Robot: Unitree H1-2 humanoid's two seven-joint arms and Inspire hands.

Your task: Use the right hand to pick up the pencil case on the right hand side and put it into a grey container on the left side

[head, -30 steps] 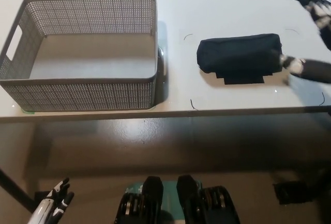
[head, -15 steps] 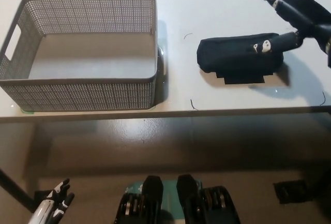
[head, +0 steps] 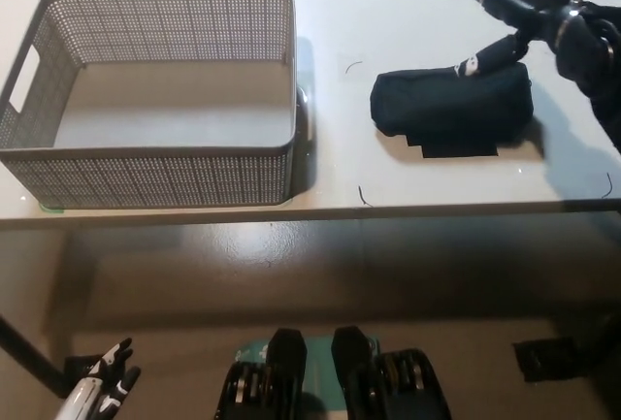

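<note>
Step in hand: I read this as the reach, with no grasp made; the pencil case lies flat on the worktop and nothing has lifted it.
Pencil case: dark and soft-looking, lying lengthwise left to right on the right part of the worktop, with a flat dark flap or tab showing under its near edge.
Right hand: my black right hand hangs over the far right end of the pencil case, fingers spread and pointing left, holding nothing.
Contact: one finger slants down to the case's far top edge; I cannot tell whether it touches or sits just above.
Grey container: the mesh grey container stands on the left of the worktop, well apart from the case, and I see nothing inside it.
Left hand: my white left hand rests low at the near left, below the worktop edge, away from the work; I cannot tell its state.
Next move calls for: I judge I need to bring the hand down across the case's body, fingers on the far side and thumb on the near side, then close before lifting.
Watch for: the soft fabric may sag or slide from a shallow pinch near the end, so a grip nearer the middle looks safer to me.
After that: carry left over the container's right wall and release inside.
</note>
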